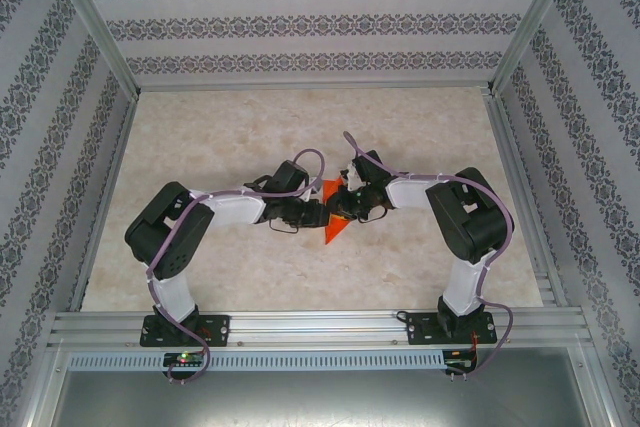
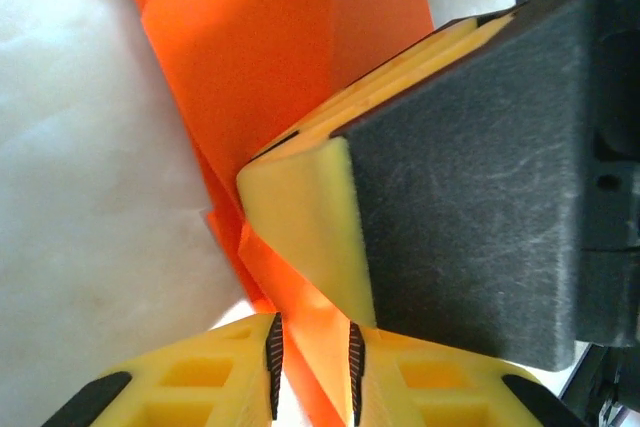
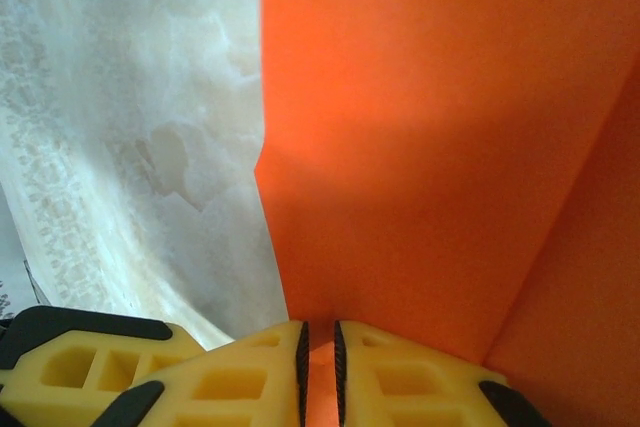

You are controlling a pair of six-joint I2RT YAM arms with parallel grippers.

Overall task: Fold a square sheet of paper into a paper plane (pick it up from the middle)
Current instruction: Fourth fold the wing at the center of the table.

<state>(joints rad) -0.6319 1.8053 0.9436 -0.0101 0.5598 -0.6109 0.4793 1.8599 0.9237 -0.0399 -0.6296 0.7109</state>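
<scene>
Right pincer point(image 3: 318, 359) closing on orange paper point(image 1: 333, 230). Left pincer point(image 2: 312, 362) narrow around it, grip unclear. Paper axis runs near-far between them.

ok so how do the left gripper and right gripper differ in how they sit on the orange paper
Gap: the left gripper stands slightly open, the right gripper still closing. Hold: the left gripper straddles a narrow folded strip of paper, the right gripper is closing on a broad flat panel's edge. Both have yellow fingers with the same paper between them.
</scene>
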